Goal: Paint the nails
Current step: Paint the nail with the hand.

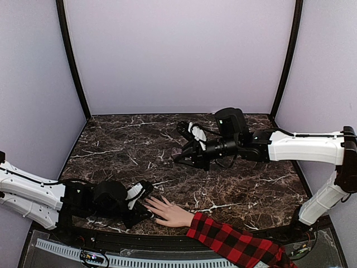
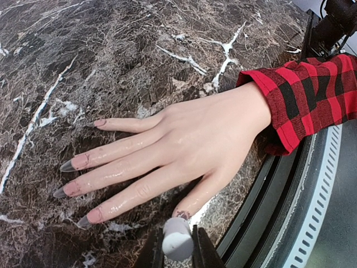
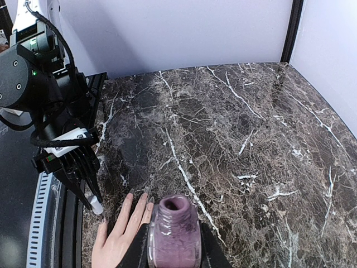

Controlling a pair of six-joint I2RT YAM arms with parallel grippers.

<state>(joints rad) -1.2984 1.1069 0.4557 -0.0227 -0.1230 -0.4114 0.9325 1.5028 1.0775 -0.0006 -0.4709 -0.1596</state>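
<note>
A pale hand (image 2: 195, 139) in a red-and-black plaid sleeve (image 2: 307, 95) lies flat on the marble, fingers spread. Its nails are long and pointed, the little finger's (image 2: 99, 122) and index finger's (image 2: 83, 221) among them. The thumb nail (image 2: 183, 214) carries a purple smear. My left gripper (image 2: 177, 248) is shut on the white brush cap (image 2: 177, 239), right at the thumb tip; the brush itself is hidden. My right gripper (image 3: 174, 251) is shut on an open purple polish bottle (image 3: 174, 234), held above the table beyond the hand (image 1: 167, 212). From above, the left gripper (image 1: 144, 202) touches the fingers and the right gripper (image 1: 187, 158) hovers mid-table.
The dark marble table (image 1: 139, 139) is enclosed by lavender walls (image 1: 178, 50). A black rail with a white perforated strip (image 2: 318, 212) runs along the near edge, under the sleeve. The left arm (image 3: 61, 134) stands close beside the hand.
</note>
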